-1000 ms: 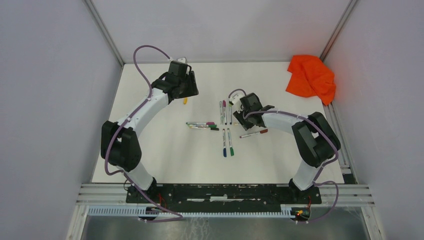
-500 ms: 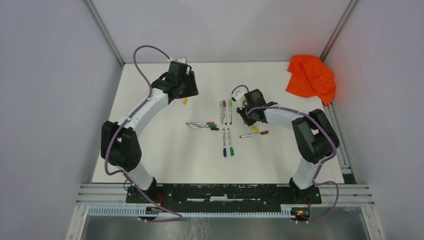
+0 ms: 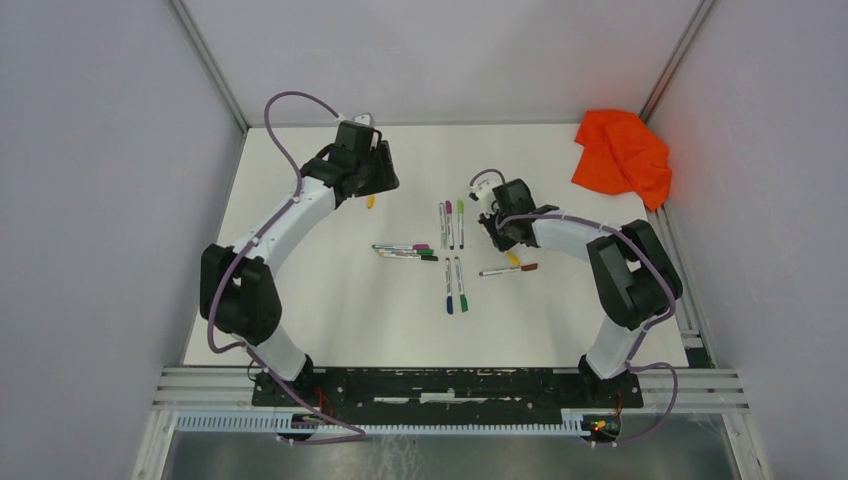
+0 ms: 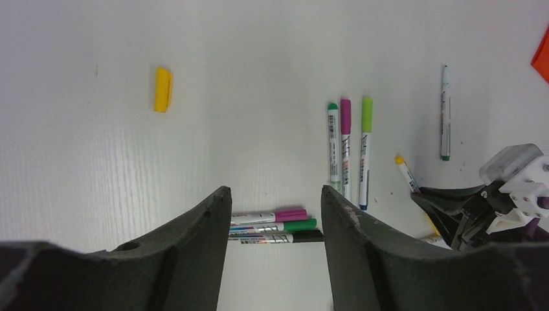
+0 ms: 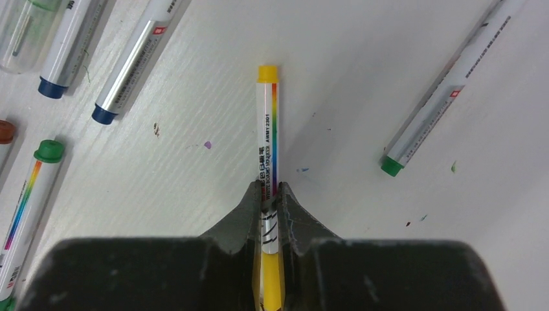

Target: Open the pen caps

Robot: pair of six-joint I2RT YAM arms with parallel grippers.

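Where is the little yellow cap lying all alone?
In the top view the yellow cap lies left of centre, right beside the left gripper, left of the three side-by-side pens.

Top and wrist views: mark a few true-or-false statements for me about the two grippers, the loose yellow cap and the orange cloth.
1. The right gripper is shut on the yellow pen. True.
2. The left gripper holds a pen. False: it is open and empty, above the table.
3. A loose yellow cap lies alone, apart from the pen cluster. True.
4. The orange cloth covers the pen cluster. False: it lies at the far right corner, well apart.
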